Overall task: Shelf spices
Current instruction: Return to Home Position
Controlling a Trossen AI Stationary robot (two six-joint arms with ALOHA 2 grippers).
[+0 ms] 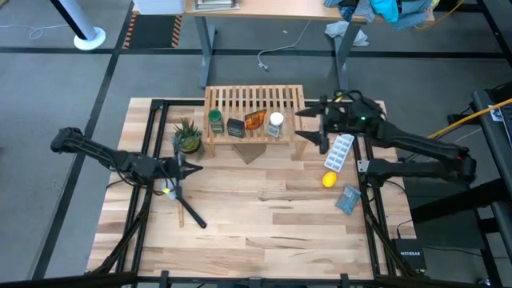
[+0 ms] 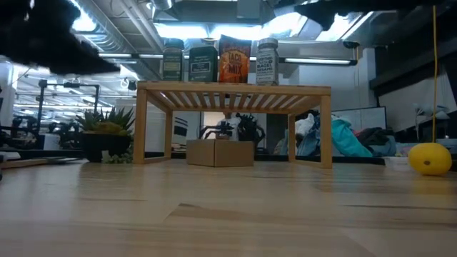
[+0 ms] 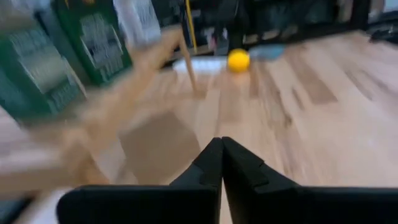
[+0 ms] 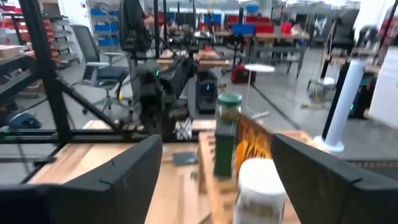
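The broad pale plank tabletop (image 1: 264,228) carries everything. The low light-wood slatted shelf (image 1: 254,102) stands on it with its long axis running side to side and its slats running front to back.

The right gripper (image 1: 307,126) hangs just off the shelf's right end. Its fingers are spread wide, with nothing between them. The left gripper (image 1: 189,166) sits out in front of the shelf's left end, fingers pressed together on nothing. From table height both arms are only dark shapes, cut off overhead.

A small green potted plant (image 1: 188,138) stands beside the shelf's left leg. A brown cardboard box (image 2: 220,152) sits at the shelf's front middle; how far under it goes I cannot tell.

The four spices stand upright in a row along the shelf's front edge, parallel to its length, labels facing out. From the left end they are:
- the green-lidded glass jar (image 1: 216,122)
- the dark squarish tin (image 1: 235,128)
- the amber-orange packet (image 1: 255,121)
- the white-capped jar (image 1: 276,124)

The left wrist camera shows them only as smears.

A yellow lemon-like ball (image 1: 329,180) lies well out from the shelf's right end.
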